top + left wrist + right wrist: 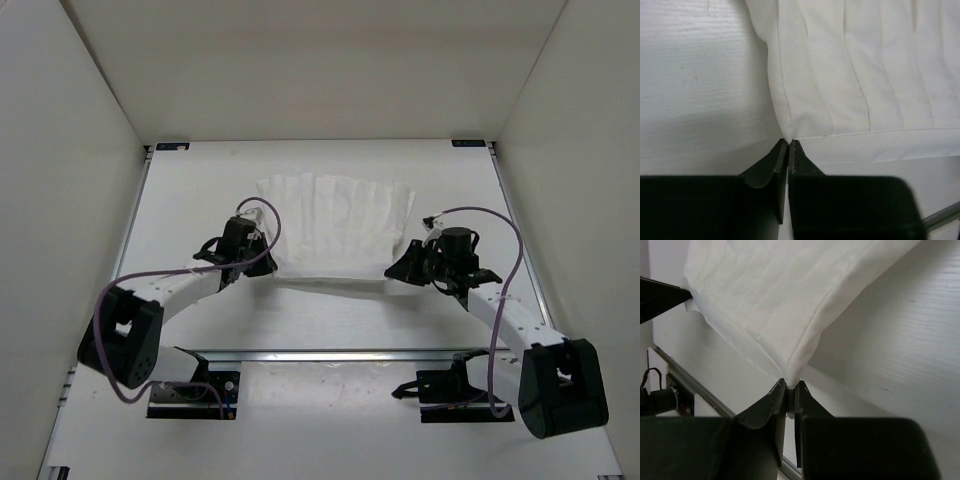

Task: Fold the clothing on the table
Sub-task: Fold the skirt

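One white pleated clothing [335,230] lies mid-worktop [190,190] | left hand [788,145] pinched shut on its near-left corner | right hand [790,386] pinched shut on its near-right corner | advice: raise both corners evenly, keep the near edge taut, lay it squarely onto the far hem

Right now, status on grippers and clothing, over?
Left gripper shut on clothing corner. Right gripper shut on other near corner. Nothing blocking seen.

clothing [335,228]: being seen as white, lengthwise-creased | table [190,200]: being seen as white, black brackets [172,146] at far corners | arm cables [521,250]: being seen as purple
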